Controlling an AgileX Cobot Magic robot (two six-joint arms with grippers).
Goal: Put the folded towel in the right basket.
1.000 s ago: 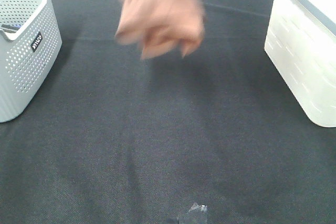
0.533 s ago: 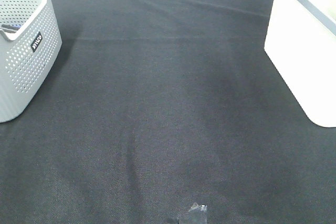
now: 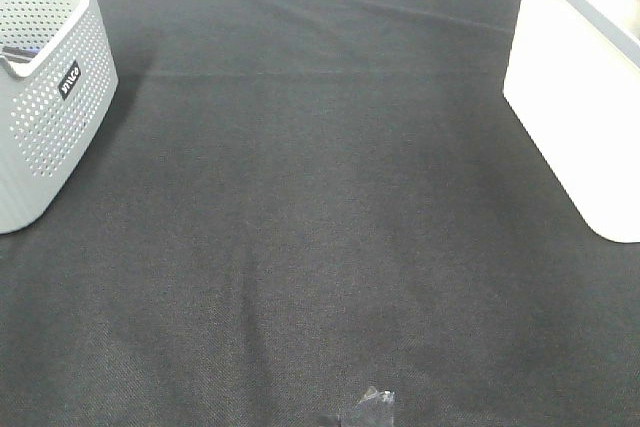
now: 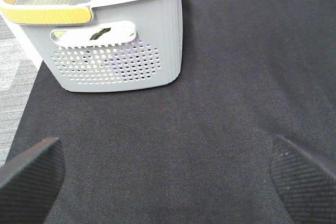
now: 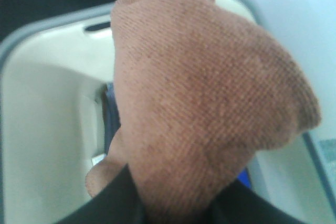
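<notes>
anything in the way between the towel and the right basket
Nothing visible blocks it. In the right wrist view the towel, held by the right gripper, hangs over the open top of the right basket. A blue item lies inside, partly hidden by the towel, but the opening itself looks free.

1 grey basket (image 3: 55, 117), 1 white basket (image 3: 570, 117), 1 brown towel (image 5: 199, 119).

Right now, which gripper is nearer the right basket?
Right. The right gripper holds the towel directly over the right basket; the left gripper is open above the mat, facing the grey basket on the opposite side.
</notes>
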